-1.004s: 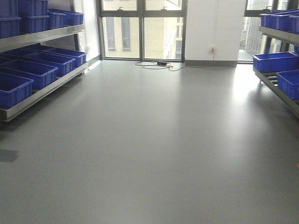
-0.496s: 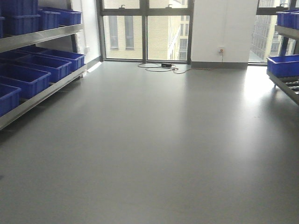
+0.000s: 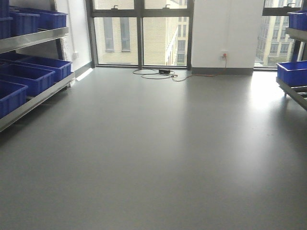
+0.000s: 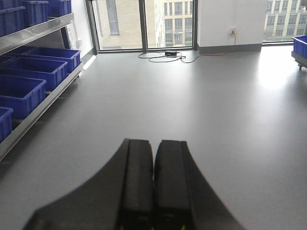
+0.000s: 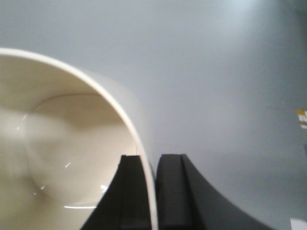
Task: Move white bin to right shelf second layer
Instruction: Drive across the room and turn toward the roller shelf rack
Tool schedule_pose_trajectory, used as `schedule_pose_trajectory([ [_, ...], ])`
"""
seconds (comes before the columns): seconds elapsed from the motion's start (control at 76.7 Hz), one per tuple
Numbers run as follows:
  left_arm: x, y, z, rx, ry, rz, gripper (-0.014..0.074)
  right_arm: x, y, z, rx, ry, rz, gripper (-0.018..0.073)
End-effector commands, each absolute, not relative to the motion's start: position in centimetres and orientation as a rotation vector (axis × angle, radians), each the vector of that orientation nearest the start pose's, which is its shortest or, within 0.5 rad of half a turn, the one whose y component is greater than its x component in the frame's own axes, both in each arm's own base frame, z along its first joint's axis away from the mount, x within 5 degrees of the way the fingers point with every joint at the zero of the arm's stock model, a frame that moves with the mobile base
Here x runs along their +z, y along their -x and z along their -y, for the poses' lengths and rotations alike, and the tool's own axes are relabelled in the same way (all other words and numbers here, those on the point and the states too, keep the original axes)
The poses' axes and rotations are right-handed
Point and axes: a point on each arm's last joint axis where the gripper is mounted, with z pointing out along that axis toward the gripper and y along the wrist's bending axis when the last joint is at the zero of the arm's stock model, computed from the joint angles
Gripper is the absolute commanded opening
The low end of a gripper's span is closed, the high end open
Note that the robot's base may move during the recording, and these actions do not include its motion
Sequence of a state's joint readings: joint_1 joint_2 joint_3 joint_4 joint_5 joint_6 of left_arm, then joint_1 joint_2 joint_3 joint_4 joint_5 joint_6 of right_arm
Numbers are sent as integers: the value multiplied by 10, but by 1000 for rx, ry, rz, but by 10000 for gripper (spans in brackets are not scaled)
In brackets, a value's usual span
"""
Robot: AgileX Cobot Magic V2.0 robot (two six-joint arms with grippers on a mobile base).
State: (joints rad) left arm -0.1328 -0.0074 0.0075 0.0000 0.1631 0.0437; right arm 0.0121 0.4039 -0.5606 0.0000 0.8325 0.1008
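Over open grey floor (image 3: 153, 158) | right fingers (image 5: 175, 191) clamp white bin (image 5: 62, 143) rim | left fingers (image 4: 139, 182) closed, empty | racks (image 3: 33, 96) at both sides

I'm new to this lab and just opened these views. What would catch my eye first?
A glossy cream-white plastic bin fills the right wrist view, its wall pinched between the jaws of the right gripper above grey floor. In the front view, rows of blue rectangular plastic crates line the steel rack on the left, with bright windows beyond.
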Motion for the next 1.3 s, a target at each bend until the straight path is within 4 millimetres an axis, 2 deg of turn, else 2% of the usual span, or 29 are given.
schedule_pose_trajectory([
  [0.0, 192, -56, 8, -80, -141, -1578, 85, 317, -73, -1, 71, -96, -2043, 48],
  [1.291, 192, -56, 8, -80, -141, -1578, 85, 317, -73, -1, 71, -96, -2043, 48],
])
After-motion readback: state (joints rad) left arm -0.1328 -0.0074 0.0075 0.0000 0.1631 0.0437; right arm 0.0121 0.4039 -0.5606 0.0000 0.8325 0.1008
